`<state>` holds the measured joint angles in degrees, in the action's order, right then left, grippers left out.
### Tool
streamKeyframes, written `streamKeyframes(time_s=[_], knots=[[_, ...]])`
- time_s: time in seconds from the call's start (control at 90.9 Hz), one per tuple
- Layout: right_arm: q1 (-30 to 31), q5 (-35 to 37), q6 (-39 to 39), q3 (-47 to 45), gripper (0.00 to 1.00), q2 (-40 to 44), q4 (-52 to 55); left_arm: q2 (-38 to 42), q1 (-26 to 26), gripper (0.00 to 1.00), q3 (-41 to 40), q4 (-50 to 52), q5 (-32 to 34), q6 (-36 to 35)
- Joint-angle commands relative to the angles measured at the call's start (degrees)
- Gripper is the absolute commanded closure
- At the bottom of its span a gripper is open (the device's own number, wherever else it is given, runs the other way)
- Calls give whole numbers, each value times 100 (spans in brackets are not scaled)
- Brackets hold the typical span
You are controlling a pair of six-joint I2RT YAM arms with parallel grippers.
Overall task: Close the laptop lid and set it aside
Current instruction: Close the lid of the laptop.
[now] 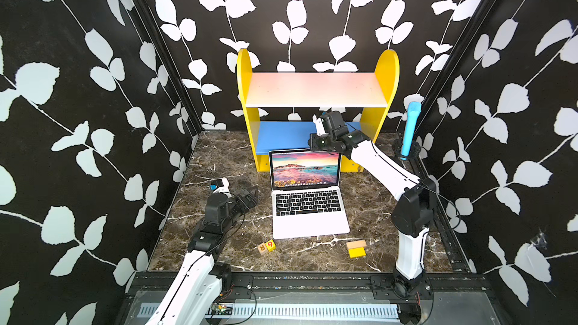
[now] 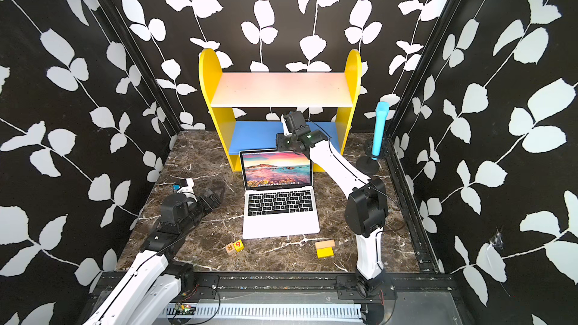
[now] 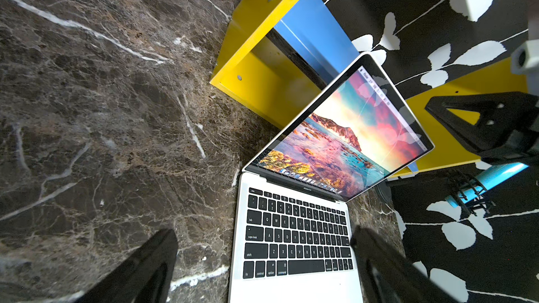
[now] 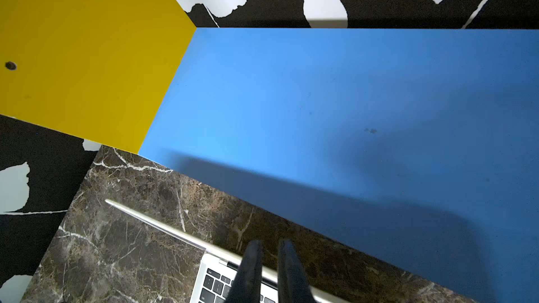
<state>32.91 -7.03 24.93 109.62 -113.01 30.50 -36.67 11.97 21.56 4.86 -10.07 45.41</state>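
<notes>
The laptop [image 1: 309, 225] lies open in the middle of the marble table, keyboard toward the front. The laptop lid [image 1: 305, 168] stands upright with the sunset wallpaper lit, just in front of the shelf unit. My right gripper [image 4: 270, 243] hangs over the lid's top edge [image 4: 163, 227] near its right corner. Its fingers are almost together and lie across the edge, and nothing is between them. My left gripper [image 3: 265, 233] hangs above the table left of the laptop [image 2: 281, 225], wide open and empty, pointing toward the keyboard [image 3: 294, 234].
A yellow shelf unit [image 1: 316, 89] with a blue lower shelf [image 4: 320, 97] stands right behind the lid. Two letter blocks [image 1: 266, 246] and a yellow-and-wood block [image 1: 356, 249] lie in front of the laptop. A blue cylinder in a black stand [image 1: 411, 129] is at the back right.
</notes>
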Motion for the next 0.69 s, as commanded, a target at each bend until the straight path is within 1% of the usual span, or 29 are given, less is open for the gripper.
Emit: streamKeyframes(time_s=[0.0, 0.22, 0.495, 0.682], knots=[[16, 186, -65, 243, 87, -99, 57, 87, 26, 4, 93, 82, -81, -86], [-85, 189, -84, 489, 94, -287, 312, 138, 25, 4, 137, 155, -74, -106], [-143, 105, -84, 695, 100, -497, 485, 116, 25, 4, 155, 146, -99, -96], [-144, 88, -110, 903, 100, -670, 688, 126, 25, 4, 164, 176, -101, -94]])
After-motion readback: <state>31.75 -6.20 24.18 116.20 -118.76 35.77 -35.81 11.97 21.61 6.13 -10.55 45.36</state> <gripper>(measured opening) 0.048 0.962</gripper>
